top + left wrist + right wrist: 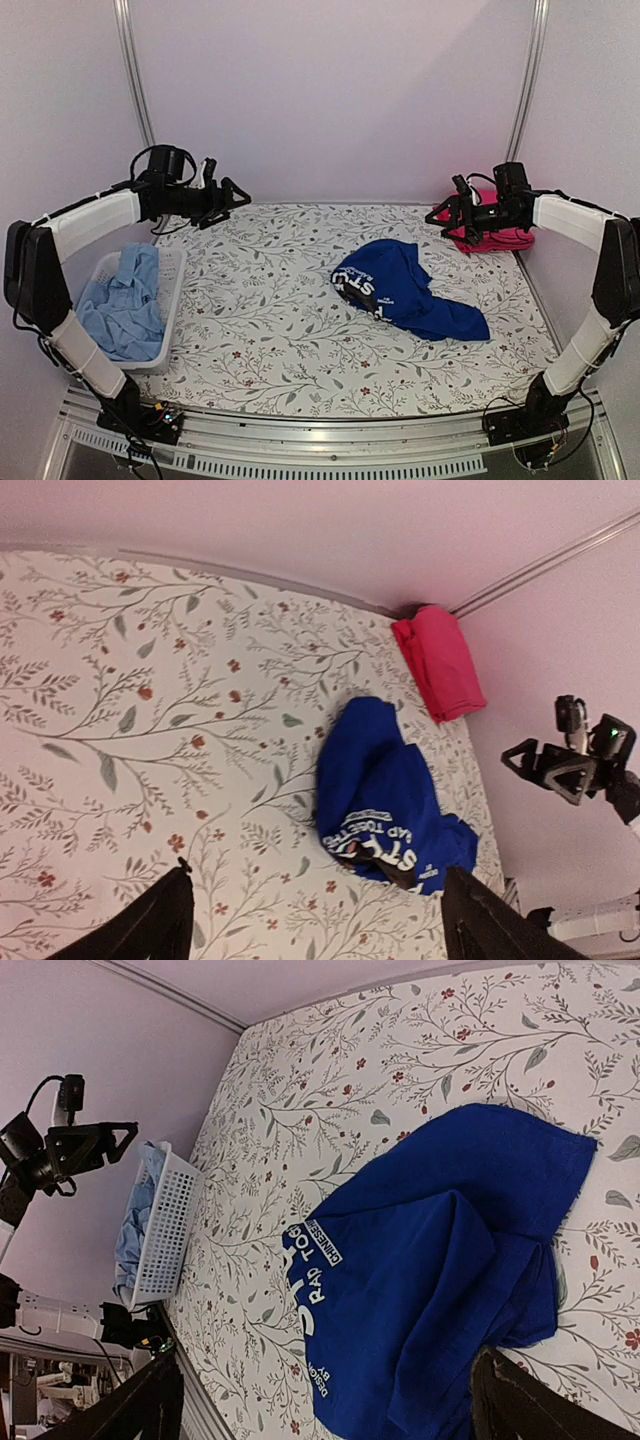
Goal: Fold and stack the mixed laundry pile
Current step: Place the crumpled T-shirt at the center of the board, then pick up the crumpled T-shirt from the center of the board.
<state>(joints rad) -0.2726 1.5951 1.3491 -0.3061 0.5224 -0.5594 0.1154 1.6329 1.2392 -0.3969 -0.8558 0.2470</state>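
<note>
**Laundry day, one down:** on your floral tabletop [270,340], a red-pink garment [497,238] lies folded flat in the far right corner. It is the only piece that looks finished and is likely the base of the stack. The royal-blue shirt [405,290] sprawls crumpled between the centre and the right edge, one end bunched and a tail trailing towards the near right corner. The light-blue shirt [122,310] sits heaped in the white basket [172,272] at the left edge, not yet taken out. By this showing you are about a third of the way, with two garments to fold and stack (the views cannot show whether more hides under the cloth in the basket).

Your left claw [228,203] hangs high over the far left corner, fingers spread wide and holding nothing. Your right claw [447,208] hovers at the far right corner, over the side of the red-pink garment that faces the centre. It is likewise wide and empty.

The only writing is white block print on the royal-blue shirt, creased across a fold. "STU" reads from overhead, and the right wrist view gives "CHINESE", "RAP TOG" and perhaps "DESIGN BY" in small type. The rest is tucked under or too small to read. No brand shows elsewhere.
</note>
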